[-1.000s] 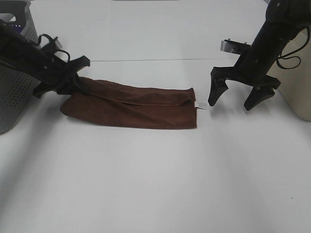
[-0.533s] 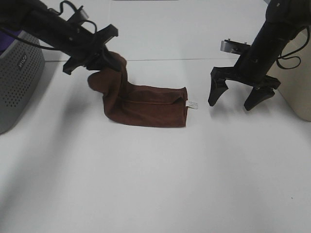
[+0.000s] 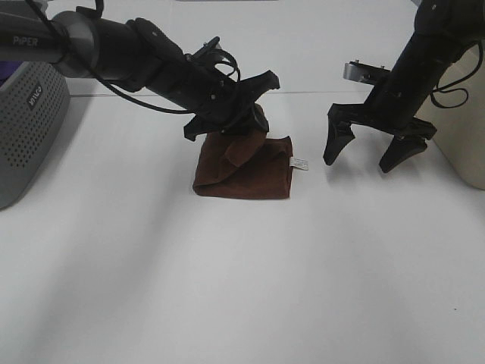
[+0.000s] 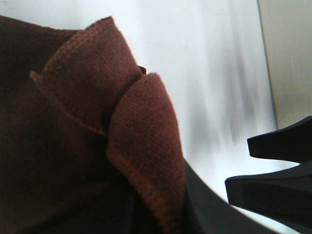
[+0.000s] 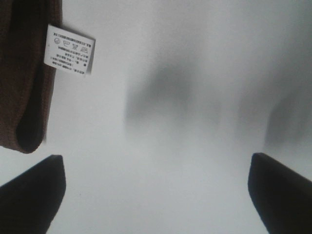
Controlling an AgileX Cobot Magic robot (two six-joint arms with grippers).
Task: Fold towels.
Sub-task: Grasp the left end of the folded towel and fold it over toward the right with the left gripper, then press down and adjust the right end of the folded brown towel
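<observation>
Folded rightward, towel (image 3: 242, 171) pinched in left fingers (image 3: 261, 81); right fingers (image 3: 336, 144) wide; arm (image 3: 98, 42) reads PiPER.

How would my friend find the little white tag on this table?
Look at the white table, then the dark brown towel bunched near its middle. At the towel's corner nearest the open right gripper sticks out the tag: the only small white rectangle with printed symbols, lying flat beside the brown cloth.
</observation>
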